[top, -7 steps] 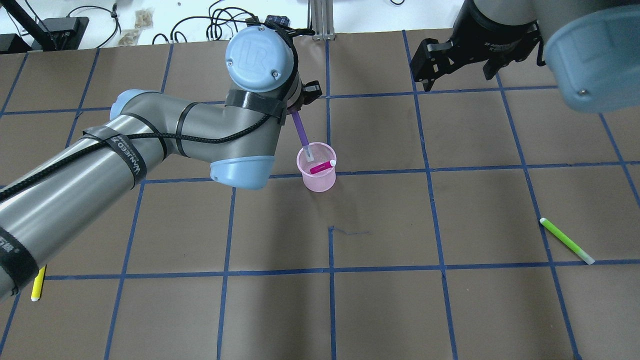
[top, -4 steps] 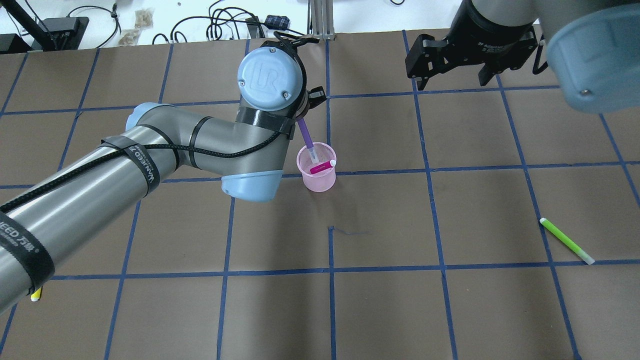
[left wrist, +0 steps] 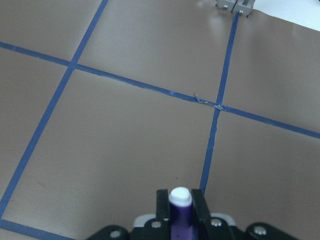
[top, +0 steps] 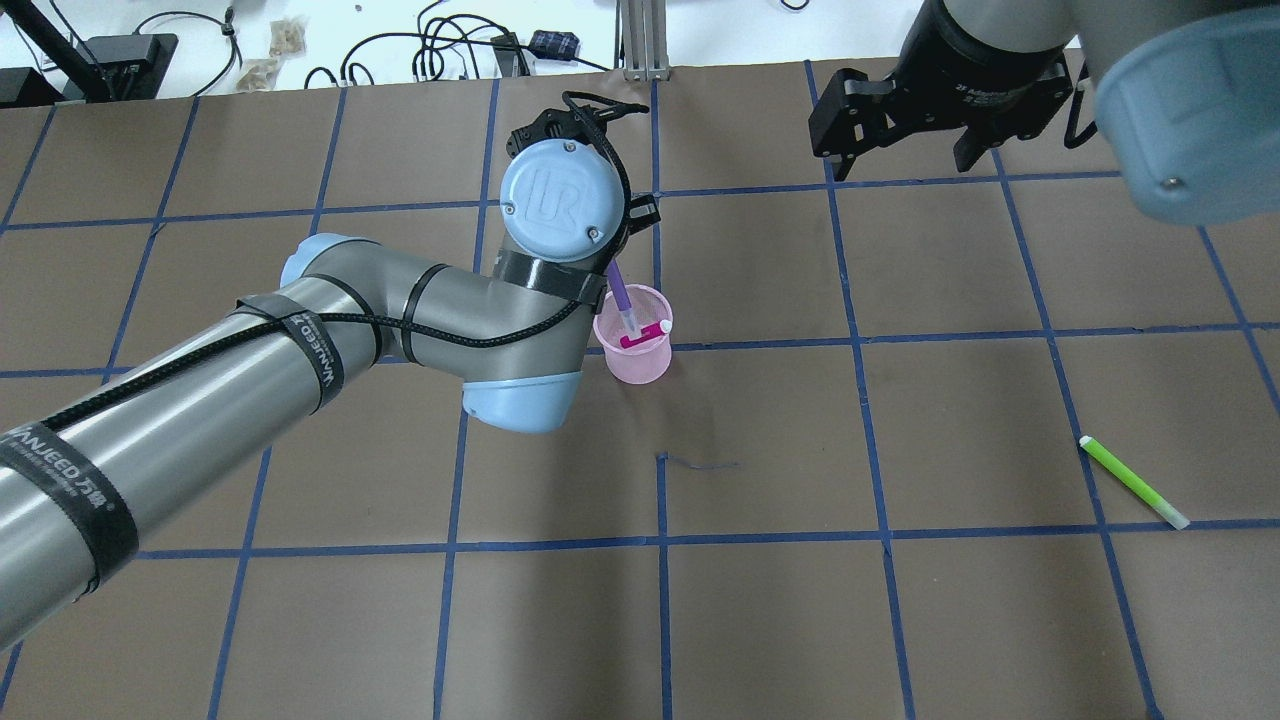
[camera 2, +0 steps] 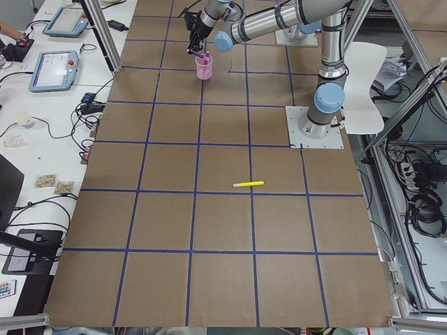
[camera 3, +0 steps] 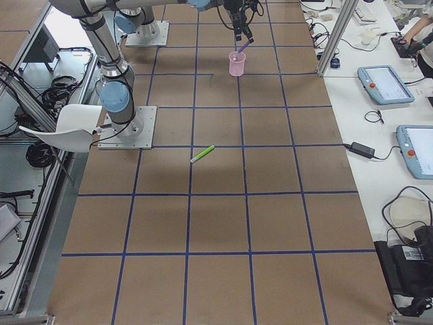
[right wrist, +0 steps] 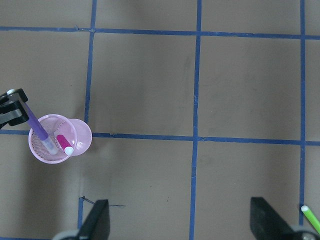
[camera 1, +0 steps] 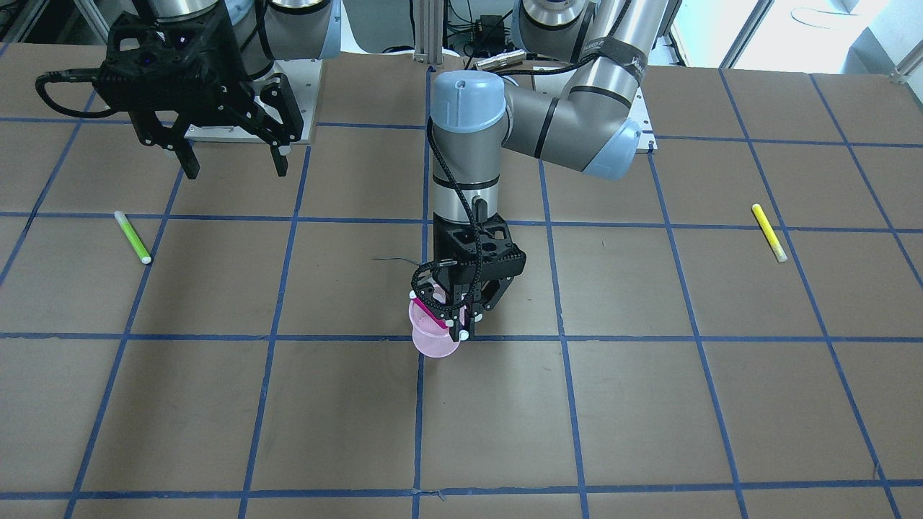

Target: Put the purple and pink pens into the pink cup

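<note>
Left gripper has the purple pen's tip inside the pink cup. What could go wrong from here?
1. The purple pen sits tilted. If the left gripper pushes it lower, it may press the wall of the pink cup and tip it.
2. The pink pen lies slanted inside, close to the purple tip, and might block it or get knocked.

The table wears a matt brown paper-like sheet crossed by smooth blue tape. The pink cup is translucent, slightly glossy plastic, the purple pen smooth plastic. The left arm is satin grey metal with glossy pale-blue caps.
</note>
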Available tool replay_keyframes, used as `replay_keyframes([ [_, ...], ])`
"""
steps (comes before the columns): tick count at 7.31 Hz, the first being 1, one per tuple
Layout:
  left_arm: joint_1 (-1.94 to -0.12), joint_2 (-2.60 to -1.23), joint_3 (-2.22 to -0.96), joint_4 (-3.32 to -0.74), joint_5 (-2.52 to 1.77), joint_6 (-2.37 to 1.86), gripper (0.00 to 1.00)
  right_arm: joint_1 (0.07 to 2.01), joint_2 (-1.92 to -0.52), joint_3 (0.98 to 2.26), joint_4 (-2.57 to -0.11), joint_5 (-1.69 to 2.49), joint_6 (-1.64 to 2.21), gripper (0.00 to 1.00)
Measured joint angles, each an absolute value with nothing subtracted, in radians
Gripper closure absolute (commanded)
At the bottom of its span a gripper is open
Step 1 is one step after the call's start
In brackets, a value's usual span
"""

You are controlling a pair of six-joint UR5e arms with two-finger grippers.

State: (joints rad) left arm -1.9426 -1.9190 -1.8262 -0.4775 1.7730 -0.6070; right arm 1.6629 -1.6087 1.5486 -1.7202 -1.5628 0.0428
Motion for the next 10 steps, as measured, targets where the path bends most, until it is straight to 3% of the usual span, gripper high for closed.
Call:
replay_keyframes([
  [2, -1.944, -1.926, -1.842, -0.476, 1.772, -0.600, 0.96, 1.663, -1.606, 1.550, -1.724, -1.563, 0.044, 0.00],
  [3, -1.944, -1.927, -1.844, -0.476, 1.771, -0.599, 0.63, 1.663, -1.605, 1.551, -1.727, -1.563, 0.047, 0.00],
  [4, -1.945, -1.929, -1.845, -0.476, 1.771, -0.598, 0.48, 1.663, -1.604, 1.551, -1.726, -1.563, 0.050, 0.00],
  [6, -1.946, -1.932, -1.845, -0.476, 1.769, -0.600, 0.38, 1.663, -1.604, 1.555, -1.725, -1.563, 0.054, 0.00],
  [7, -1.947, -1.932, -1.843, -0.475, 1.769, -0.599, 0.12, 1.663, -1.606, 1.562, -1.730, -1.563, 0.055, 0.00],
  [8, -1.947, -1.932, -1.840, -0.474, 1.768, -0.598, 0.00, 1.663, -1.608, 1.568, -1.732, -1.563, 0.055, 0.00],
  [10, -1.941, -1.923, -1.828, -0.482, 1.760, -0.595, 0.00, 1.663, -1.609, 1.570, -1.734, -1.563, 0.054, 0.00],
])
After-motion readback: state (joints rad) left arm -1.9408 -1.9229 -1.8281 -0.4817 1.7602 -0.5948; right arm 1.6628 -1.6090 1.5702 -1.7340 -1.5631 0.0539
